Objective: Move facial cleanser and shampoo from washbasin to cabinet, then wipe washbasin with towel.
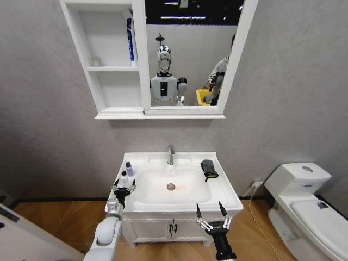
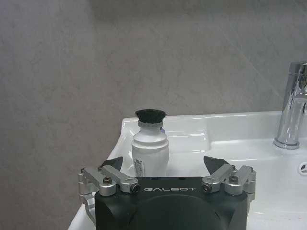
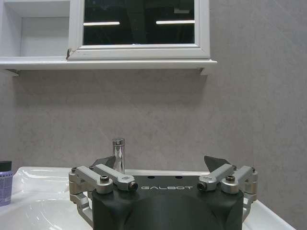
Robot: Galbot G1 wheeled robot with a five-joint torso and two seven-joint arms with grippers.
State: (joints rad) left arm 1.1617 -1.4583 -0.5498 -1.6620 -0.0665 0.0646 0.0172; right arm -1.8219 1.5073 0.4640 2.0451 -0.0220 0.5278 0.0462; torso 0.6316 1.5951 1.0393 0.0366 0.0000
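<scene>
On the washbasin [image 1: 223, 197] left ledge stand two bottles: a white one with a black cap [image 1: 124, 178] [image 2: 150, 152] and, behind it, a small lilac one with a dark cap [image 1: 129, 168] [image 3: 5, 184]. Which is the facial cleanser and which the shampoo I cannot tell. My left gripper [image 1: 124, 188] [image 2: 163, 165] is open at the white bottle, a finger on either side and neither touching. The dark towel [image 1: 209, 168] lies on the right ledge. In front of the basin my right gripper [image 1: 212, 212] [image 3: 160, 165] hangs open and holds nothing. The cabinet [image 1: 111, 70] [image 3: 33, 36] hangs up on the left.
A chrome tap [image 1: 171, 154] [image 2: 292, 110] [image 3: 118, 153] rises behind the bowl. A blue tube [image 1: 130, 41] stands on the cabinet's top shelf, beside the mirror [image 1: 190, 54]. A white toilet [image 1: 304, 201] is on the right. Below the basin are white vanity doors [image 1: 174, 228].
</scene>
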